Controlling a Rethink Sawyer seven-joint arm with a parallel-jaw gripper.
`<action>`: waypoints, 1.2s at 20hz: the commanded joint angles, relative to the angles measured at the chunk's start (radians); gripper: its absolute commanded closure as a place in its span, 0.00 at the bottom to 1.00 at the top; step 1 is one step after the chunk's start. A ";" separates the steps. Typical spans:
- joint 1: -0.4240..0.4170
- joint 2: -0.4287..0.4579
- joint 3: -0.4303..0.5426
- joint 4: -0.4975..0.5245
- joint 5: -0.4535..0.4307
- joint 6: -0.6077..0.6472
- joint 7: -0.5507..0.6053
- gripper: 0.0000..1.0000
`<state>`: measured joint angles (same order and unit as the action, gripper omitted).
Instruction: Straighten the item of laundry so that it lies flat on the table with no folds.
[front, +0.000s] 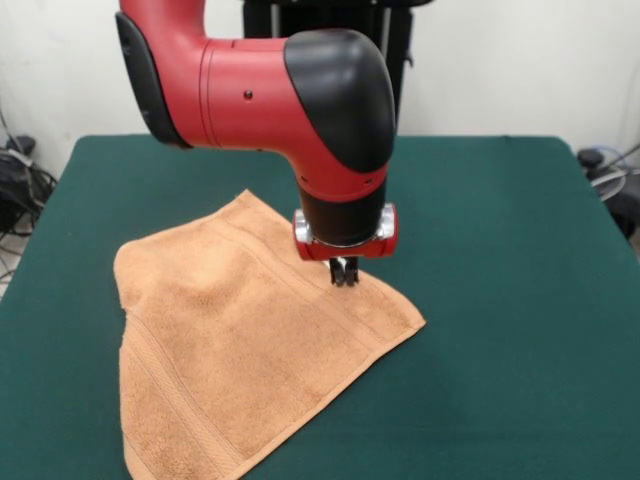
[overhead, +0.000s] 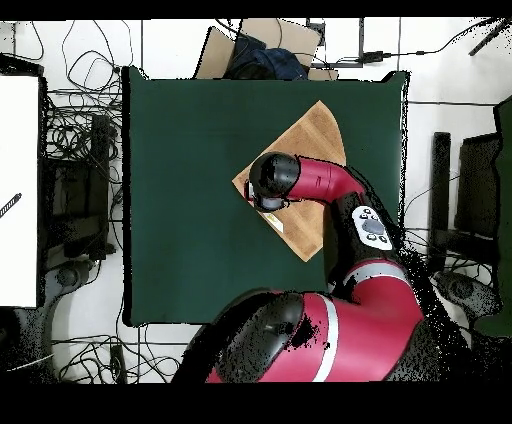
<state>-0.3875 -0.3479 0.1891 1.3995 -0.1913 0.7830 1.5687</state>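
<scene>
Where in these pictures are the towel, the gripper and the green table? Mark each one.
towel (front: 230, 350): front view, middle of the orange-brown cloth.
gripper (front: 344, 274): front view, dark tips just above the towel's edge.
table (front: 510, 300): front view, bare green top beside the towel.

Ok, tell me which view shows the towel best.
The front view. There the towel spreads across the table nearly unobstructed, border bands visible, with the hand at its far edge. In the overhead view the arm covers the towel's middle, leaving only its ends showing.
</scene>
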 joint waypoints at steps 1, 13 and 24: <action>0.005 0.008 0.005 0.004 -0.042 -0.037 0.051 1.00; 0.003 0.012 0.010 0.007 -0.041 -0.051 0.049 1.00; 0.000 0.004 0.011 0.016 -0.036 -0.054 0.055 1.00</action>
<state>-0.3875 -0.3479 0.1881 1.3995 -0.1913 0.7830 1.5687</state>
